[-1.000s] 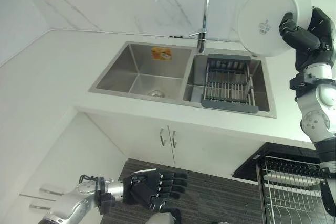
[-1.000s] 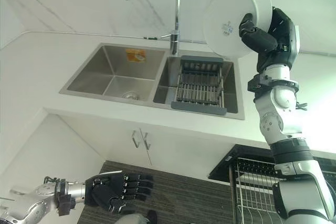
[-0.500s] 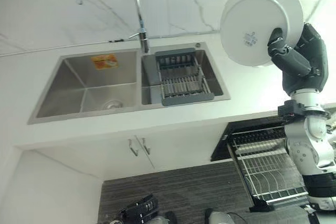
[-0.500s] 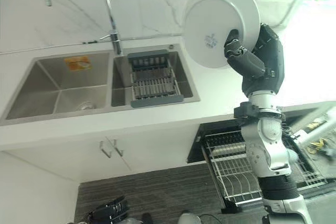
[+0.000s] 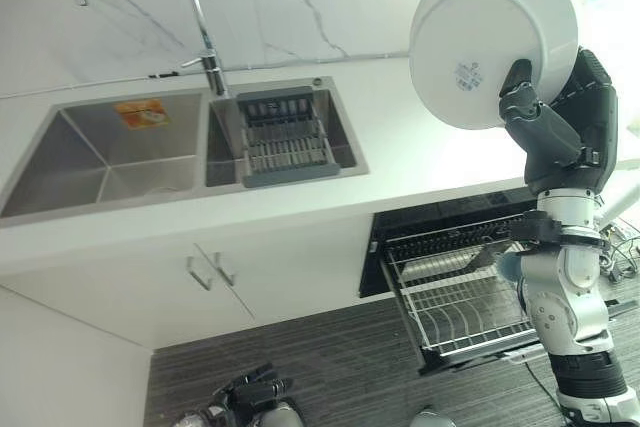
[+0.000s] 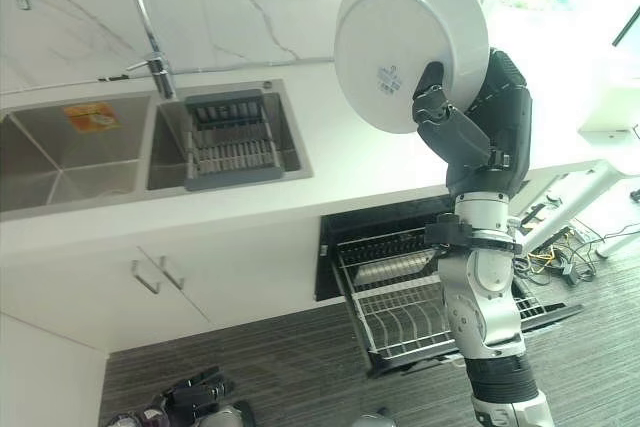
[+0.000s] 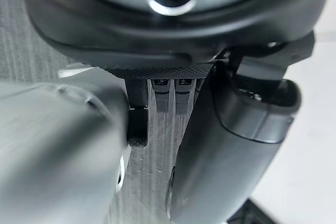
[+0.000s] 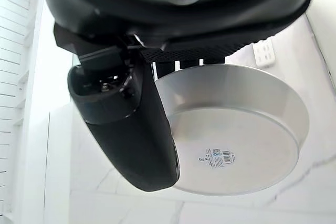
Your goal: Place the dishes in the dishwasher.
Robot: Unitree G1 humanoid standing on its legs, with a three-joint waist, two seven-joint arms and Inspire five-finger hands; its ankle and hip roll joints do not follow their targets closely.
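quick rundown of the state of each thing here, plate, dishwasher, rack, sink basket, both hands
white plate: held up on edge above the counter, underside toward the camera
right hand: shut on the plate's rim
dishwasher: open
dishwasher rack: pulled out, mostly bare
sink drain basket: sitting in the right basin, nothing in it
left hand: low by the floor, holds nothing

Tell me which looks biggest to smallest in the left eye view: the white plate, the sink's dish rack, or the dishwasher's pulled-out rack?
1. White plate, held up in the right hand, so nearness may enlarge it.
2. Dishwasher rack, close behind, partly hidden by the arm.
3. Sink dish rack, smallest.
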